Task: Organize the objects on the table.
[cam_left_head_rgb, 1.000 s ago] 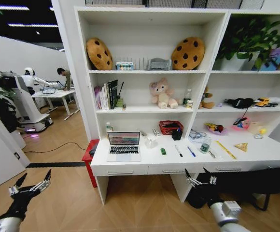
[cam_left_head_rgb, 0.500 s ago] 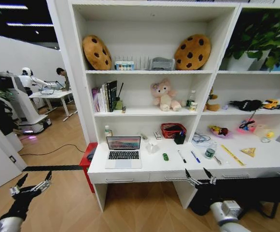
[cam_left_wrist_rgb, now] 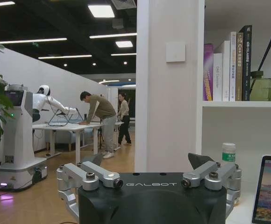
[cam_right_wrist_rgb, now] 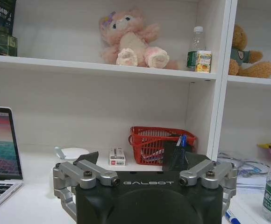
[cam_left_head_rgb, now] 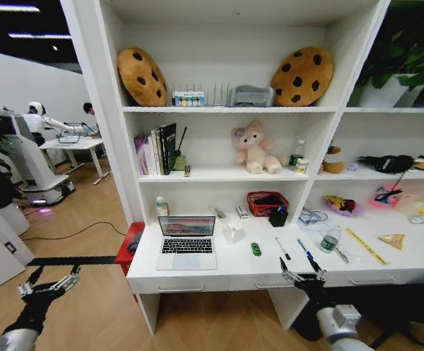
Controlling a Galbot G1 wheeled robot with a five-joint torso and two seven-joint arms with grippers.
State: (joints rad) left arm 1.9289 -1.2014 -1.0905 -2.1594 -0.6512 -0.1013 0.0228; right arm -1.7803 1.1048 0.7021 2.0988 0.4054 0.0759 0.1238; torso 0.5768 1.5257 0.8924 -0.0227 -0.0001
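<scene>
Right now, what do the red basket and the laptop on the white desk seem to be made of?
The red mesh basket looks like plastic: open lattice walls, uniform colour, though coated wire is possible. The slim silver laptop looks like matte metal, probably aluminium, with black plastic keys.

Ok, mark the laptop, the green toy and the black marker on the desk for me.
laptop (cam_left_head_rgb: pixel 186 252): head view, on its keyboard.
green toy (cam_left_head_rgb: pixel 256 249): head view, middle of its body.
black marker (cam_left_head_rgb: pixel 283 249): head view, mid-barrel.

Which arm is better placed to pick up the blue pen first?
Right, probably. The right gripper, open, hangs at the desk's front edge just below the blue pen. The left gripper, also open, hangs low over the floor, left of the table.
</scene>
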